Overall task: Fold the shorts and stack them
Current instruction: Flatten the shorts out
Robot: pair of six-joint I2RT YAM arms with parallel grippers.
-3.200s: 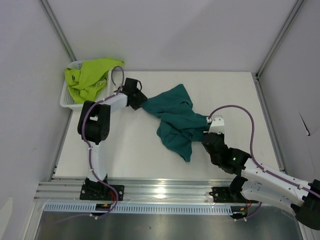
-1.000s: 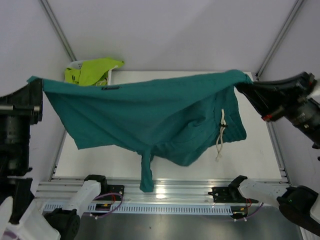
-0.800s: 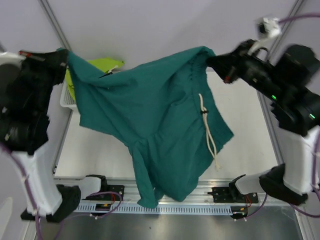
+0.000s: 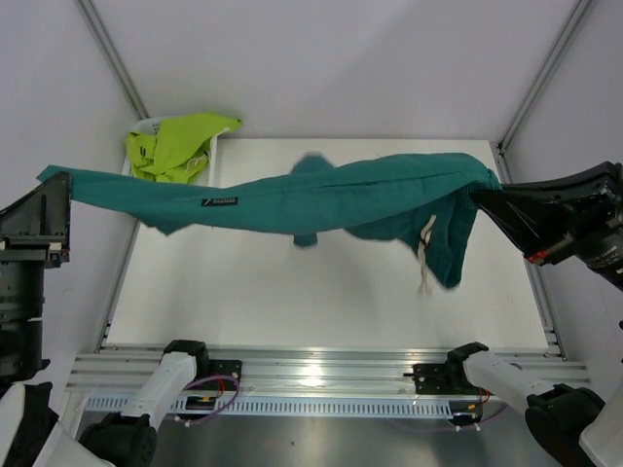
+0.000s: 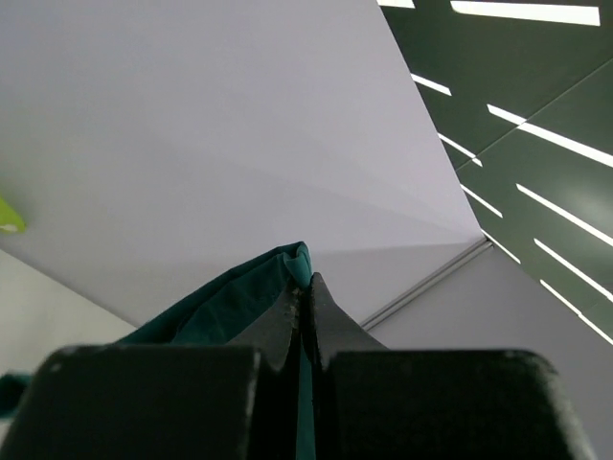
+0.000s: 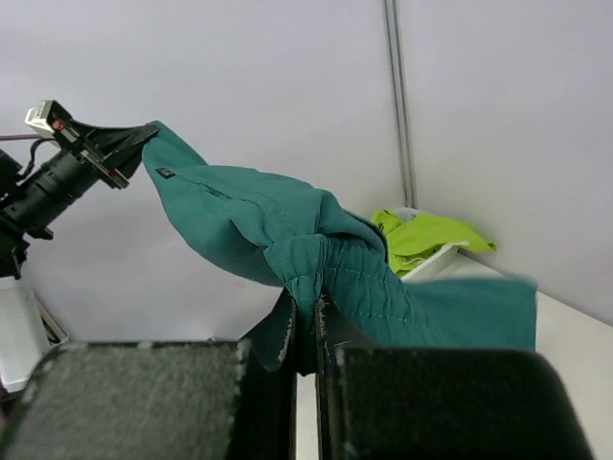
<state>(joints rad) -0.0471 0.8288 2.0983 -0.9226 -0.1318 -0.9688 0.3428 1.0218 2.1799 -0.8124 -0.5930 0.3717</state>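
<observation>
Top external: one teal shorts [image 4: 292, 195] in two hands [image 4: 55, 187] [image 4: 482, 193]; one lime shorts [image 4: 175, 144].

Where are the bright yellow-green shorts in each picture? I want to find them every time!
Top external: the lime shorts are at the table's far left corner, heaped in the white basket.
Left wrist: only a tiny lime sliver at the left edge, probably them.
Right wrist: right of centre, behind the stretched cloth.
Shared landmark: the dark teal shorts, stretched in the air, show in all three views.
</observation>
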